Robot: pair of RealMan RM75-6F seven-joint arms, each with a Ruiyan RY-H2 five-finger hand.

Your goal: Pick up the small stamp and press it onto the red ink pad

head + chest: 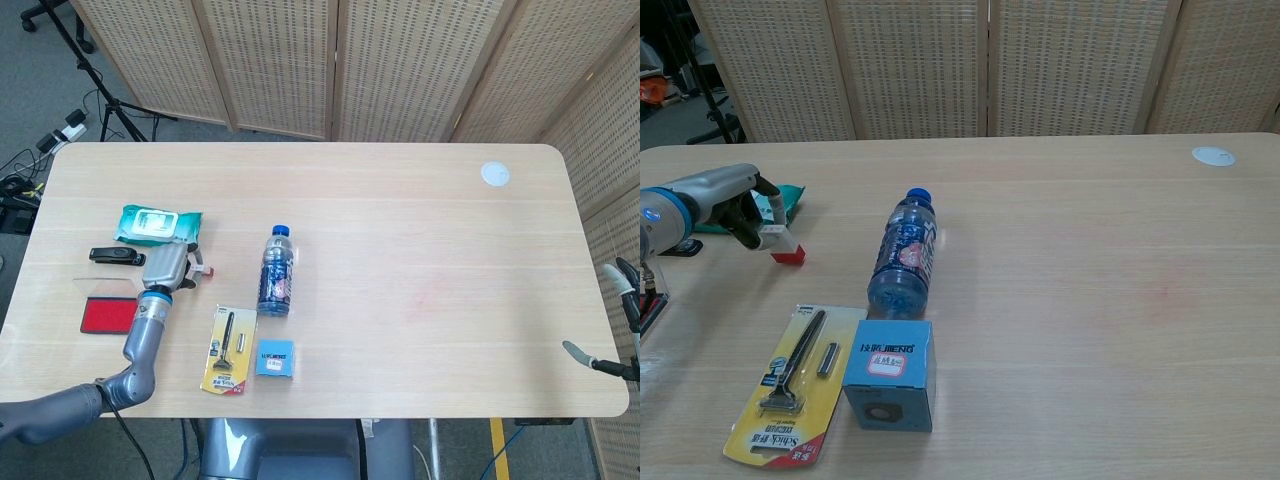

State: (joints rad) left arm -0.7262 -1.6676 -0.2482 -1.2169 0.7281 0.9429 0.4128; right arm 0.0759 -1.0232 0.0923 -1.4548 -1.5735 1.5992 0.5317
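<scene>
i get bright, even light on both cameras, seemingly from overhead, and the table (400,230) comes through sharp with no blur. shadows are soft and short; the bottle (902,258) throws only a faint one beside it in the chest view. a pale sheen lies on the wood at the near left corner in the head view.

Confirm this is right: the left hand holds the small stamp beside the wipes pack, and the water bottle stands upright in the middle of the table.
Not quite. The bottle lies on its side, cap pointing away, as the chest view shows. The rest holds: the left hand holds the stamp beside the wipes pack.
</scene>
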